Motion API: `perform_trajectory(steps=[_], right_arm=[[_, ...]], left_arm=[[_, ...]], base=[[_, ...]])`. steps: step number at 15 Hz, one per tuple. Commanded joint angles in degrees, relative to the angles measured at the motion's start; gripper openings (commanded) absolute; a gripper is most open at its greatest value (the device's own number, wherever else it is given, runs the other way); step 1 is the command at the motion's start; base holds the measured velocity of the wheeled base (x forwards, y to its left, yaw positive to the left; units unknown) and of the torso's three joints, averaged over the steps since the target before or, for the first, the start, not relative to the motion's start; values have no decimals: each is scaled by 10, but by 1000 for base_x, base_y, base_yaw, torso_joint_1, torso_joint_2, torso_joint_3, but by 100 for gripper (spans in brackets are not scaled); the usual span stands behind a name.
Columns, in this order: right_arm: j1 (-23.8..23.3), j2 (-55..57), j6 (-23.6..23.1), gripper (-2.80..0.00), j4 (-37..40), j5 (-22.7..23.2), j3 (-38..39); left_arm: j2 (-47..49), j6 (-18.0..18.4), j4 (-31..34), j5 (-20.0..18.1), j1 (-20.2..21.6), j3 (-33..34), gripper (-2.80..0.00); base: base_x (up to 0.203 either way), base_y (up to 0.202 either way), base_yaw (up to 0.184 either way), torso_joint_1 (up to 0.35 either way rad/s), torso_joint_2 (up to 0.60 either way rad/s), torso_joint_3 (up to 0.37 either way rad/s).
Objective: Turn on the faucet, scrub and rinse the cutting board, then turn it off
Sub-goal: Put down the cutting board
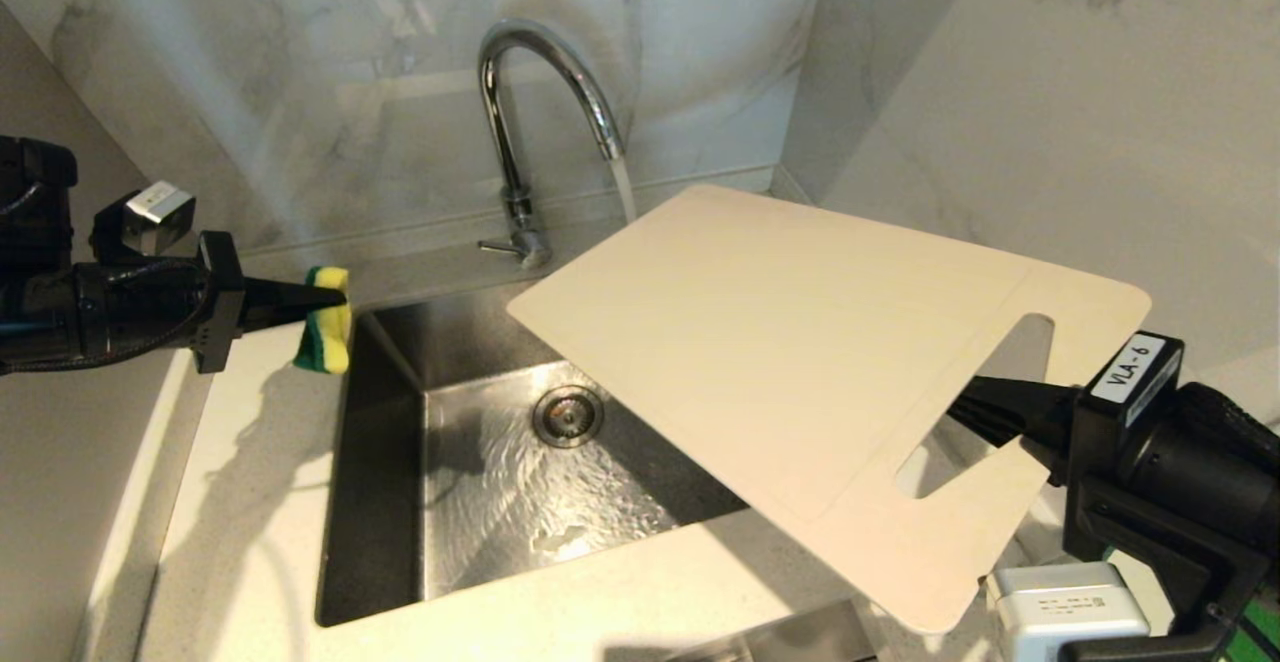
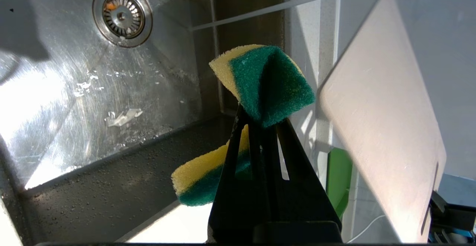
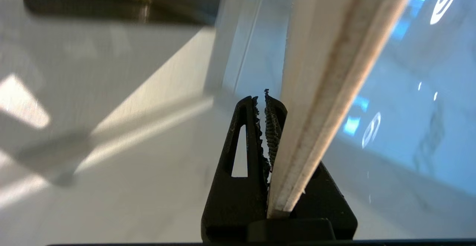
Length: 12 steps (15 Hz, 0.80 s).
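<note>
Sink (image 1: 385,462) lies open beneath cutting board (image 1: 800,362) clamped by right claw (image 1: 965,407).

Wet steel sink (image 1: 385,462) with round drain (image 1: 568,415), white marble-look counter (image 1: 250,502)

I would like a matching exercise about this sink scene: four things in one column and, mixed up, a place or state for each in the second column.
Things:
1. faucet
2. cutting board
3. sponge
4. drain

States or places:
A. pinched in the left gripper, beside the sink
B. running, water leaving the spout
C. in the wet basin floor
D. held tilted over the sink by the right gripper

Pairs: 1-B, 2-D, 3-A, 4-C
</note>
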Motion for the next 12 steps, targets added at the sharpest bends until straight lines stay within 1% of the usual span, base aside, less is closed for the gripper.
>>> perform_trajectory(steps=[1,3,4,5,9,10,12], right_arm=[[0,-35,-5,-280,0,-22,20],[0,-48,-3,-280,2,-45,28],[0,-48,11,-280,2,-45,26],[0,-47,36,-280,3,-45,29],[0,-46,56,-280,3,-50,47],[0,-46,64,-280,2,-57,50],[1,-47,77,-280,1,-88,60]], left_arm=[[0,-2,0,-1,0,0,-280],[-2,-2,0,-1,0,0,-280],[-3,-2,1,0,0,0,-280],[-2,-2,1,1,1,0,-280],[-1,-2,4,1,0,0,-280],[0,-2,4,1,0,0,-280],[2,-2,6,0,0,0,-280]], base=[[0,0,0,0,0,0],[0,0,0,0,0,0],[0,0,0,0,0,0],[0,0,0,0,0,0],[0,0,0,0,0,0],[0,0,0,0,0,0],[0,0,0,0,0,0]])
